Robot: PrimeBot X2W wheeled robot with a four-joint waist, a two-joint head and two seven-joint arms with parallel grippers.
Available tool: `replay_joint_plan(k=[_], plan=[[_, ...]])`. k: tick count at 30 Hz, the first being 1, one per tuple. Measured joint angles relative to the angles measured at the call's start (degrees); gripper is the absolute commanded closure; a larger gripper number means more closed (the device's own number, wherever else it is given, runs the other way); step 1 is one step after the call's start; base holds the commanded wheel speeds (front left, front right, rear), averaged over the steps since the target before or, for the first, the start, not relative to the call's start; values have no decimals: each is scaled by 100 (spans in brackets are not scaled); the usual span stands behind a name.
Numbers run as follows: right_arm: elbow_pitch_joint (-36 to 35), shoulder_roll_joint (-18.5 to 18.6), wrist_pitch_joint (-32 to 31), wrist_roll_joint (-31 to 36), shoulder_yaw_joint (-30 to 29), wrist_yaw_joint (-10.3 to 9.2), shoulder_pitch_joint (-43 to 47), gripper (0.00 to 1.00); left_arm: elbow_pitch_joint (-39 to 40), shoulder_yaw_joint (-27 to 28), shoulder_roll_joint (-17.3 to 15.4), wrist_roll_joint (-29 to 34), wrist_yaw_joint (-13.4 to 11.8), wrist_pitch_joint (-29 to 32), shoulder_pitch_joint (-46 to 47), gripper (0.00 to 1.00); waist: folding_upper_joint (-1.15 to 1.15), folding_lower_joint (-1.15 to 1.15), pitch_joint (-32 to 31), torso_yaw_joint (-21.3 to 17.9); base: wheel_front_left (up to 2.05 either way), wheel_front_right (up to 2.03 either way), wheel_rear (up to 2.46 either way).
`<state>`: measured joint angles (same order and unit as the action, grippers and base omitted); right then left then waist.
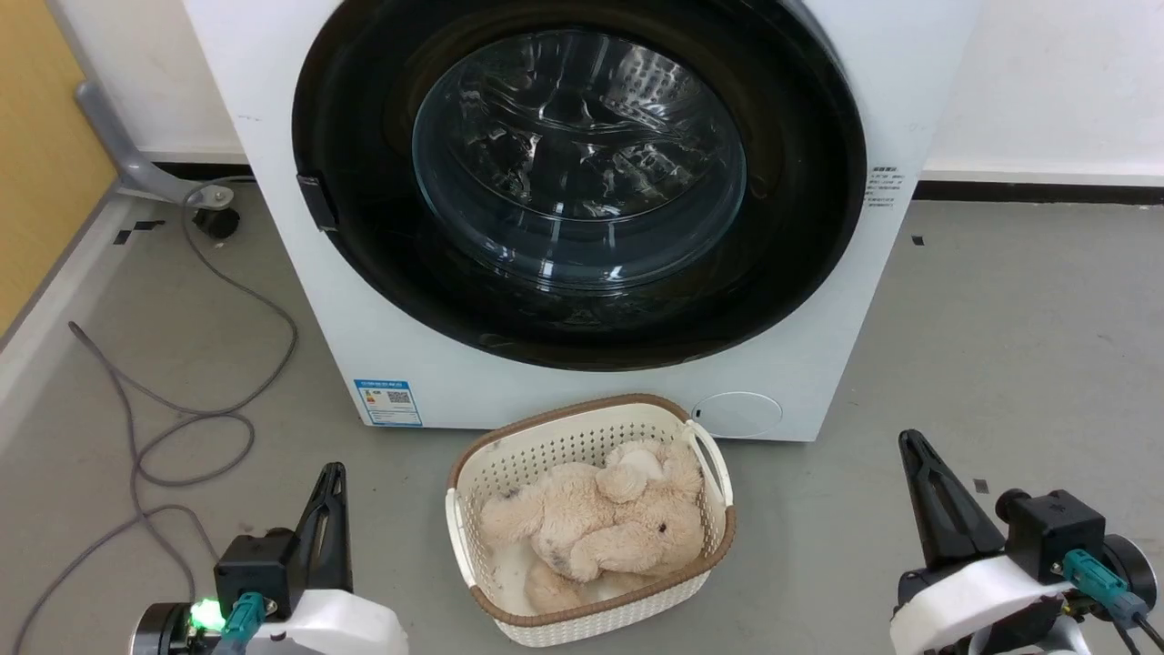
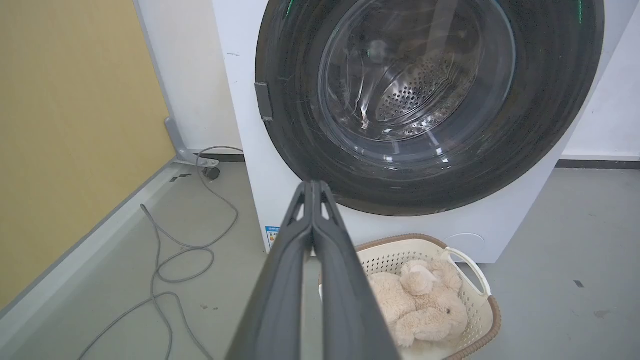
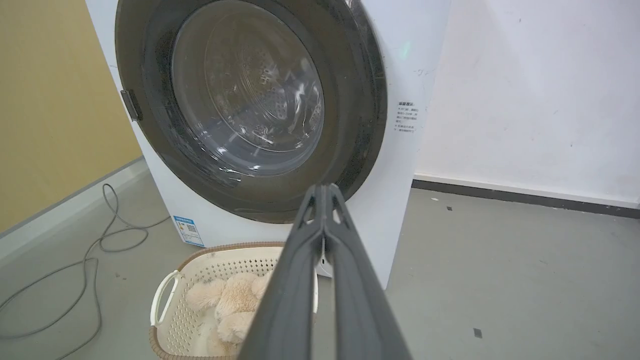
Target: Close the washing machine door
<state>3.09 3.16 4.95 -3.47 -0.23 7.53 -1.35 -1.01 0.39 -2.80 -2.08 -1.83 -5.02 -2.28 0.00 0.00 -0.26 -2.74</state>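
Observation:
The white washing machine stands against the back wall. Its round black-rimmed door with the bulging glass window lies flush against the washer's front, its latch tab at the left rim. The same door fills the top of the left wrist view, and the door sits at the upper left of the right wrist view. My left gripper is low at the left, shut and holding nothing. My right gripper is low at the right, shut and holding nothing. Both stay well back from the washer.
A cream plastic basket holding a beige plush toy stands on the floor just before the washer, between my grippers. A grey cable loops over the floor at left, beside a yellow wall panel. Grey floor stretches to the right.

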Motion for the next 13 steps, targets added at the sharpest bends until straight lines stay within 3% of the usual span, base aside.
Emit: replay_joint_plan(k=[13], plan=[[-81, 0, -163, 143, 7, 0, 18, 100, 23, -9, 0, 57, 49, 170, 27, 100, 0, 0, 8, 88, 0, 0, 0]])
